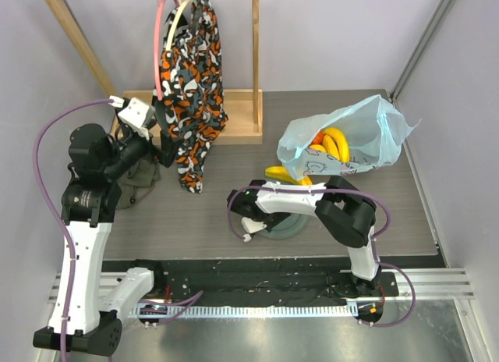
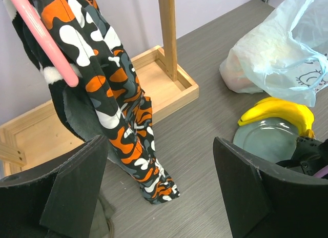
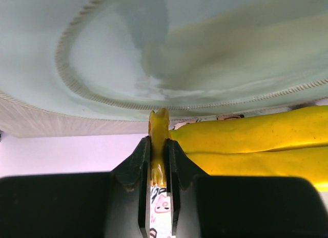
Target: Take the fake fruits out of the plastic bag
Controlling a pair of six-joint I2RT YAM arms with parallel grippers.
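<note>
Stem of banana bunch point(image 3: 246, 145) pinched tight in my right gripper point(image 3: 159, 156), at green plate point(image 3: 154, 53) rim — my left gripper point(image 2: 159, 166) wide open, empty. Plastic bag point(image 1: 366, 136) just behind, yellow fruits point(image 1: 334, 143) inside.

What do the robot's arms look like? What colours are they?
The left arm and the right arm both have smooth white sections joined by chunky black round joints. A thin purple cable loops along each one. The fingers are flat black wedges.
</note>
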